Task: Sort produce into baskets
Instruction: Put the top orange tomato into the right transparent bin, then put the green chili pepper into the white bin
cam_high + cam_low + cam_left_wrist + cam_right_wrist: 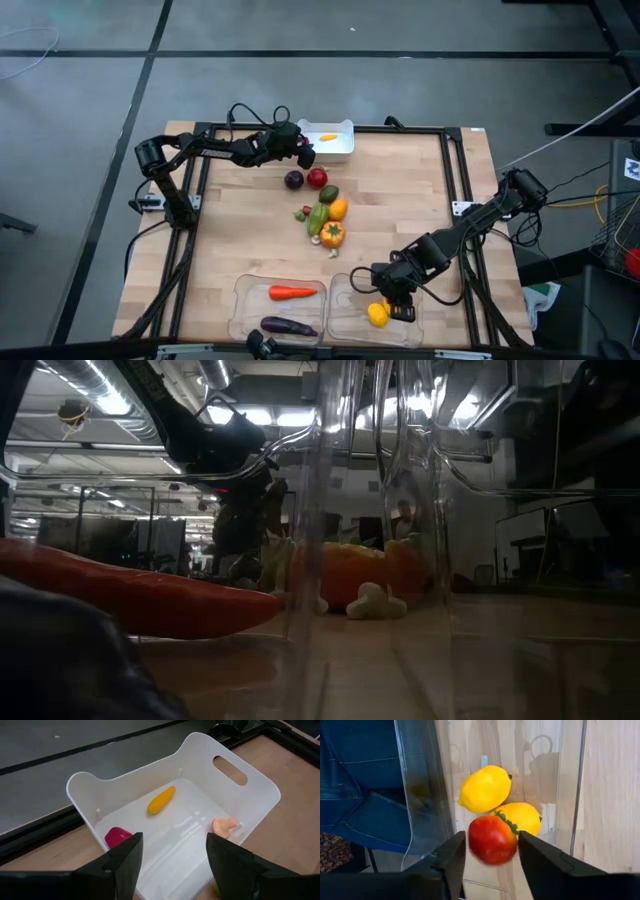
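Observation:
My right gripper [492, 857] hangs over the right clear basket [345, 312], pointing steeply down. A red apple [492, 840] shows blurred between its parted fingers, above two lemons [484, 788] that lie sharp on the basket floor. It looks loose from both fingers. My left gripper [175, 855] stands open and empty over the white bin [250, 785] at the far edge. The bin holds a yellow piece [161, 800], a red piece [117, 837] and a pale pink piece [223, 826]. The left clear basket [245, 300] holds a carrot [291, 293] and an eggplant [288, 326].
More produce lies loose at mid-table: a purple piece [293, 180], a red one [317, 178], green ones [318, 218], an orange pepper [331, 234] and a small white piece [333, 253]. A black frame [455, 170] borders the wooden top. Bare wood lies left and right of the pile.

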Robot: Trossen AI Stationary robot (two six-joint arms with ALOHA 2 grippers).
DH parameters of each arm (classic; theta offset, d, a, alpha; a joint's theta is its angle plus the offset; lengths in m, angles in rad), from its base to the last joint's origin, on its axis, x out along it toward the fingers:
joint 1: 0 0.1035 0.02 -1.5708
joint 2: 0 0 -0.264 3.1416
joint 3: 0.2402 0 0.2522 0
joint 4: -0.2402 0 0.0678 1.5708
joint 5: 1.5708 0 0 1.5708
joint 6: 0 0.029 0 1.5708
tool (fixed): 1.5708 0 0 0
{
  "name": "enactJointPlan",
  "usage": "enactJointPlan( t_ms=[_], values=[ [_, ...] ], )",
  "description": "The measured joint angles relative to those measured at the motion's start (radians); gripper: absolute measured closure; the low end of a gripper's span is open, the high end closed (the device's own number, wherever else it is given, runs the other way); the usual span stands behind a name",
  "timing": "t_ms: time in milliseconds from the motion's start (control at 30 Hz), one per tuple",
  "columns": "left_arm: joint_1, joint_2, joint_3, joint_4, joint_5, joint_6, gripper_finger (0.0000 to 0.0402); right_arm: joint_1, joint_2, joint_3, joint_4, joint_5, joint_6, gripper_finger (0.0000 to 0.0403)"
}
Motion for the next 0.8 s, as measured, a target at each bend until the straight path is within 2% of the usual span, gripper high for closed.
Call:
enactJointPlan(
  t_ms=[133,233,500,667,800],
  values=[
    [0.0,0.0,0.0,0.0,0.0,0.003,0.0187,0.0,0.0,0.0,-0.001,0.001,0.0,0.0187],
    [0.0,0.0,0.0,0.0,0.0,0.073,0.0187,0.0,0.0,0.0,-0.002,0.001,-0.001,0.0167],
    [-0.018,-0.08,0.0,-0.017,0.022,0.225,0.0187,0.0,0.0,-0.001,-0.008,0.042,-0.003,0.0156],
    [-0.062,-0.184,0.0,-0.18,0.065,0.32,0.0187,0.0,0.0,-0.001,-0.008,0.084,-0.009,0.0155],
    [-0.114,-0.245,0.0,-0.377,0.148,0.376,0.0187,0.0,0.0,-0.001,-0.008,0.105,-0.031,0.0155]
  ],
)
